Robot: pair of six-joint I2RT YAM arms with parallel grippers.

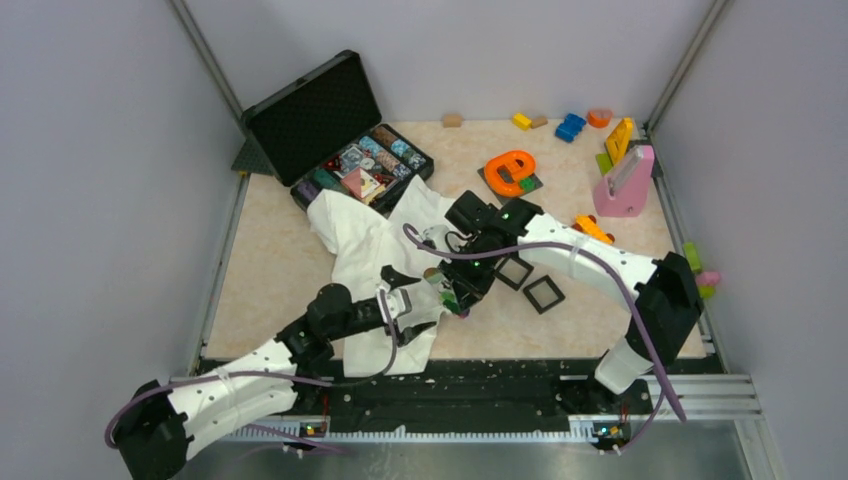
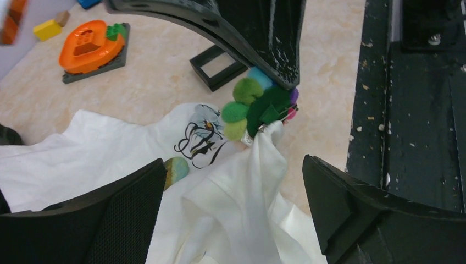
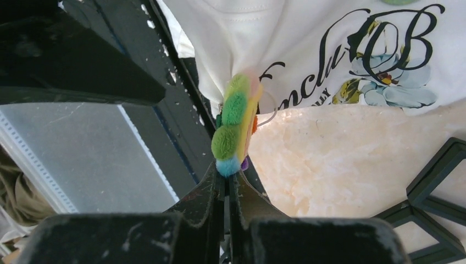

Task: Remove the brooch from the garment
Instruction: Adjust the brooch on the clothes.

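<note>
Marbled tabletop (image 2: 165, 82); fuzzy bead-petal brooch (image 3: 235, 110) on creased cloth garment (image 2: 82, 159).

Three plain pale grey walls close the space in: a back wall (image 1: 450, 50), a left wall (image 1: 90, 200) and a right wall (image 1: 780, 150), all bare and matt. In the two far corners slanting metal posts (image 1: 205, 60) run up out of view. The tabletop (image 1: 270, 270) is beige with a soft marbled pattern, edged left and right by thin metal side rails (image 1: 215, 270). Along its near edge lies a black strip (image 1: 470, 375) flecked with white specks, and just in front of that a ribbed aluminium rail (image 1: 700, 395) spans the width. Below the rail sits a dull grey metal surface (image 1: 480, 460). The light is even and diffuse – shadows on the tabletop are faint and short
</note>
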